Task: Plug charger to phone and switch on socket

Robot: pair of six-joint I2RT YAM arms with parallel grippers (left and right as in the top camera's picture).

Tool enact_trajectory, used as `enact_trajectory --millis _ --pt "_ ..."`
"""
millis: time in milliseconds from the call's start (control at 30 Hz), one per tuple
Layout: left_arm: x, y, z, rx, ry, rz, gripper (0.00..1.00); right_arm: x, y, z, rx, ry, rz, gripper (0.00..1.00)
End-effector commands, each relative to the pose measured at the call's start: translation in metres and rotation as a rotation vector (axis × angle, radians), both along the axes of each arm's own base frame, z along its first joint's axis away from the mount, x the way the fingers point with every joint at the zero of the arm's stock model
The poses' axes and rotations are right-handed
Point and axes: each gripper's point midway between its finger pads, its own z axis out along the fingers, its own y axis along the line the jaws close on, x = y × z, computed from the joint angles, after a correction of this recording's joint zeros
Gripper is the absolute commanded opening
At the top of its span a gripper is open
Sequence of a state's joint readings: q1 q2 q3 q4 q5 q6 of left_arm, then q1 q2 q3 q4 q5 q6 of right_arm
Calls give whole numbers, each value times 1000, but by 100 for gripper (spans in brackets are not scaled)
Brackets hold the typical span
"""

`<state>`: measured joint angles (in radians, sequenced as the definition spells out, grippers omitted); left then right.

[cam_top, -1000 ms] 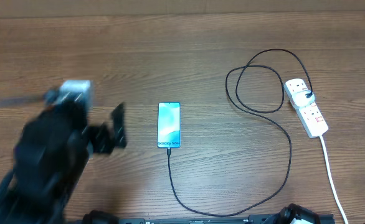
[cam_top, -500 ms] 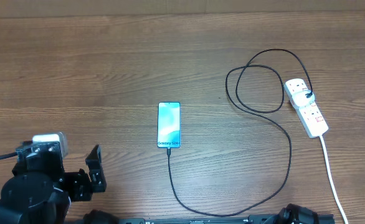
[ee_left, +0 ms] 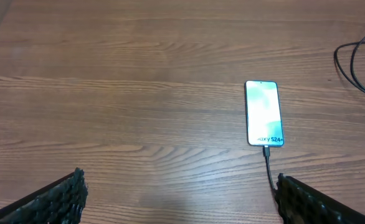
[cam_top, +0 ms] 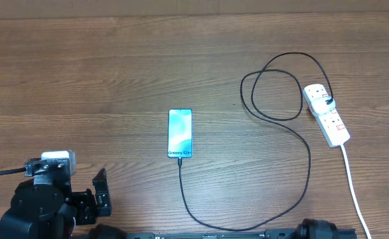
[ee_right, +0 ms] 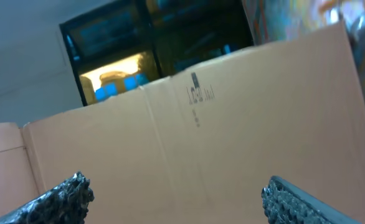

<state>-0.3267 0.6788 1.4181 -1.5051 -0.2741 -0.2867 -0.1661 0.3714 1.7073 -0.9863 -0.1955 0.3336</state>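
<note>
Wooden table (cam_top: 115, 66) bears phone (cam_top: 180, 133) with charger (cam_top: 309, 162) attached; left tool (ee_left: 179, 186), right tool (ee_right: 176, 186) wide.

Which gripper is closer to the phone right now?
Left. The left gripper sits left of the phone and nearer the robot's base. The right gripper faces a cardboard box, outside the overhead view.

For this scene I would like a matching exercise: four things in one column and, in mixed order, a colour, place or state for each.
Things:
1. phone
2. socket
3. charger
4. left fingers

Descriptions:
A. white, far right
B. wide apart, holding nothing
C. screen lit, in the middle
D. black, looping in a long curve

Pairs: 1-C, 2-A, 3-D, 4-B
</note>
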Motion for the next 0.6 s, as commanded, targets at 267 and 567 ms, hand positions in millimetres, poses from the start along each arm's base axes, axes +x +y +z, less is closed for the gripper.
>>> enact_trajectory --millis 267,567 --pt "-19 35 6 -14 -66 248 100 -62 -19 -11 -1 -131 -83 89" --pt "-82 44 22 -61 -326 310 100 -88 -32 -16 33 -196 -110 90"
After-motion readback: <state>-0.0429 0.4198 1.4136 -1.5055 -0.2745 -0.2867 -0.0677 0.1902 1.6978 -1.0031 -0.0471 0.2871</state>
